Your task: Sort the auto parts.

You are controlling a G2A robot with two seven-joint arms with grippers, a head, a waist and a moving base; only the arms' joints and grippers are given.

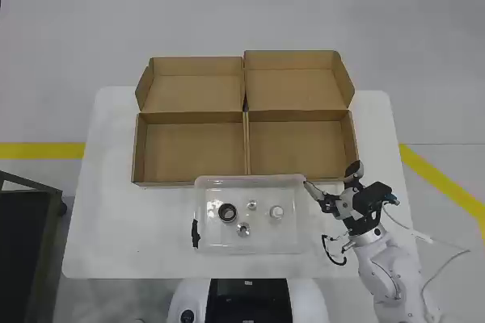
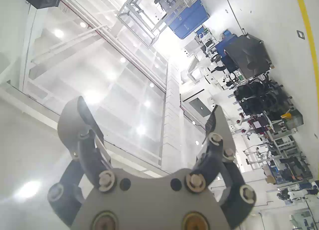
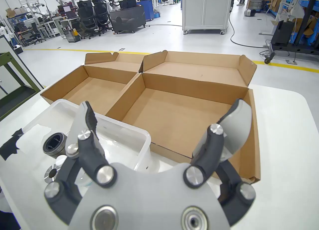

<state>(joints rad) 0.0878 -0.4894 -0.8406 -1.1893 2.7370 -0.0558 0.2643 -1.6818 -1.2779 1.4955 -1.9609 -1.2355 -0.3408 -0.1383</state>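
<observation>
Our left claw (image 2: 148, 106) is spread wide with nothing between its fingers, and it points up at the room rather than at the work. On the white counter (image 1: 113, 210) the left brown cardboard box (image 1: 190, 152) stands open. Just in front of it sits the clear plastic tray (image 1: 250, 178), where the auto parts lie: a dark ring-shaped bearing (image 1: 228, 212), a small silvery piece (image 1: 252, 205), a second silvery piece (image 1: 243, 230) nearer us, then a pale round disc (image 1: 276, 212). The right brown cardboard box (image 1: 297, 149) touches the left one, and no part is in either. Our right claw (image 1: 333, 182) hovers just beside the tray's right end, wide open and empty. We judge that sorting has not begun and the first pick is the step in hand. To do it well, we should bring the right claw over the tray and descend straight onto one part, probably the disc. Our fingers must miss the tray wall and the neighbouring pieces, then close squarely across the part's round sides so it cannot slip out.
</observation>
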